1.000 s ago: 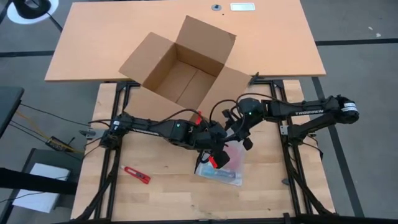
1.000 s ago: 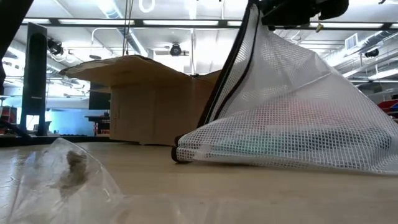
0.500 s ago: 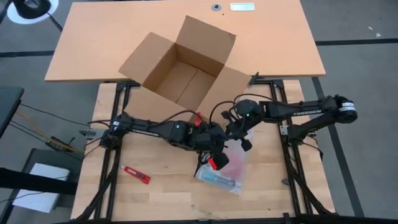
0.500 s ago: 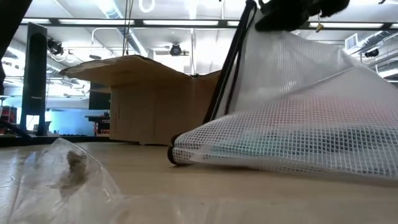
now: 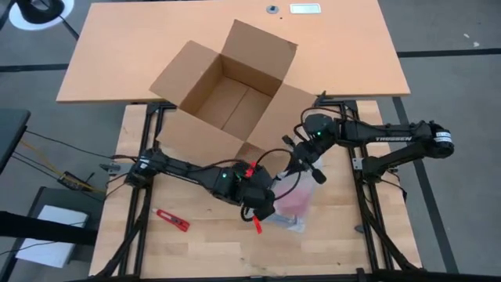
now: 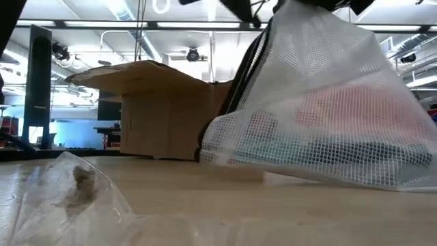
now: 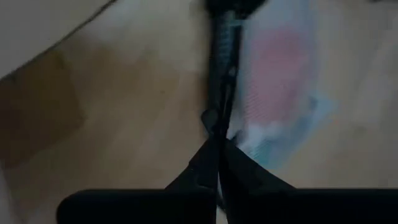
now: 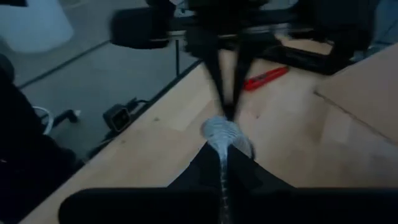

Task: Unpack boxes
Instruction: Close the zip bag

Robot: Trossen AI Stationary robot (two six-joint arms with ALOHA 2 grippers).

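While clamped: both tools (image 5: 270, 205) (image 5: 301, 166) on mesh bag (image 5: 288, 196).

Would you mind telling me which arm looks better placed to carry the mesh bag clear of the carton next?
Probably the right. Both hands are shut on the mesh bag, but the right hand pinches its upper edge, while the left hand grips its side, farther from the carton.

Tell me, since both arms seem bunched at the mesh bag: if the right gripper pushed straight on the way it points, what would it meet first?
Most likely the left gripper, facing it just beyond the mesh bag pinched in the right gripper; depth is hard to judge.
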